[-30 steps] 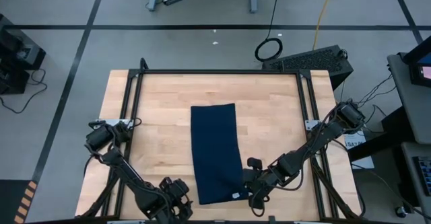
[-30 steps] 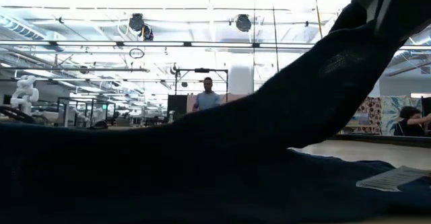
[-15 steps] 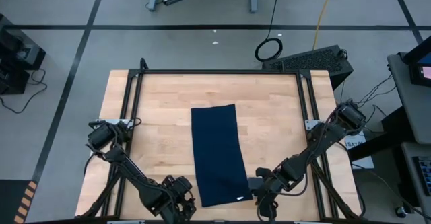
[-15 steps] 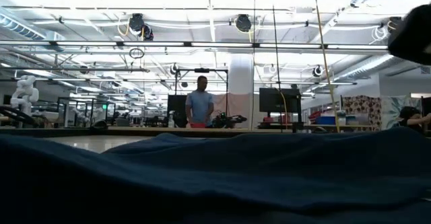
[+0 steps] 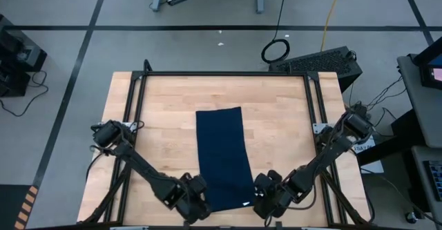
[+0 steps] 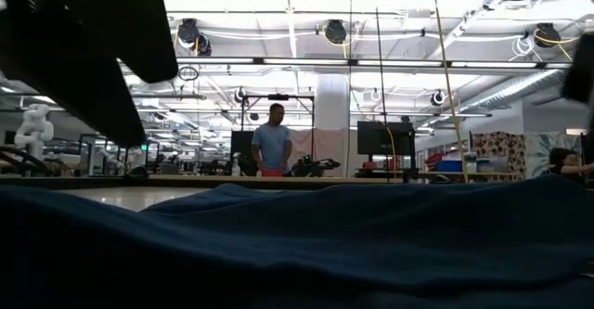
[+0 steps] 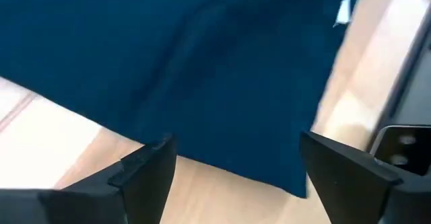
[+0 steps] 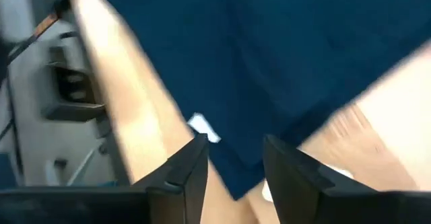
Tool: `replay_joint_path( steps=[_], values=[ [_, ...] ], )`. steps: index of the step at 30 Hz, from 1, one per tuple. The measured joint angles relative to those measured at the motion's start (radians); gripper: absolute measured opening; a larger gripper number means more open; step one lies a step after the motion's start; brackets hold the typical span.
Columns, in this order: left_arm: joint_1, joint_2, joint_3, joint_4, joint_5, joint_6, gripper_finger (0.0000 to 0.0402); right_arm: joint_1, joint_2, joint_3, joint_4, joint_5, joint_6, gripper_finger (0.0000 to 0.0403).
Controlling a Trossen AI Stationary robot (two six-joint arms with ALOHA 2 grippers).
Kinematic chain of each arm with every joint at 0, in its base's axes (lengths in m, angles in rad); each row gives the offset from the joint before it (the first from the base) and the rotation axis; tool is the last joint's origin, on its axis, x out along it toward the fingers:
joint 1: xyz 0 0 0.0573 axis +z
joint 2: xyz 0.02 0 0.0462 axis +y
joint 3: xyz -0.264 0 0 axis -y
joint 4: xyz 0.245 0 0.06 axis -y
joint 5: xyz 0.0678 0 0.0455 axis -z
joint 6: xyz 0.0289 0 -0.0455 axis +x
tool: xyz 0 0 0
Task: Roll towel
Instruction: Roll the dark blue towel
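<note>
Table (image 5: 166, 106): you have a bare wooden top inside a black frame, which gives the cloth a flat place to be rolled.
Towel (image 5: 222, 155): it lies flat as a long dark navy strip, between your two grippers at its near short edge and running away from both of them. I judge this edge is where the roll should begin.
Left gripper (image 5: 195, 204): it hovers just beside the towel's near corner, fingers spread wide and holding nothing; in its wrist view the towel edge (image 7: 222, 163) shows between the fingers.
Right gripper (image 5: 266, 197): it is at the other near corner, fingers apart with a narrower gap, nothing held.
White tag (image 5: 247, 204): it sits on the towel edge just beside the right gripper, so you can use it to find that corner.
</note>
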Motion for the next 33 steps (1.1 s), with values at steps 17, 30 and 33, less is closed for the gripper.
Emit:
replay_joint_path(
  steps=[17, 30, 33],
  values=[
    [0.240, -0.102, -0.027, 0.007, 0.234, 0.519, 0.0262, 0.046, 0.141, -0.011, 0.135, 0.109, 0.155, 0.0055],
    [0.712, -0.068, -0.095, 0.041, 0.320, 1.146, 0.0176, 0.053, 0.138, -0.011, 0.165, 0.022, 0.157, 0.0002],
    [0.801, -0.048, -0.125, 0.050, 0.359, 1.150, 0.0161, 0.055, 0.138, -0.011, 0.179, -0.004, 0.160, 0.0003]
  ],
)
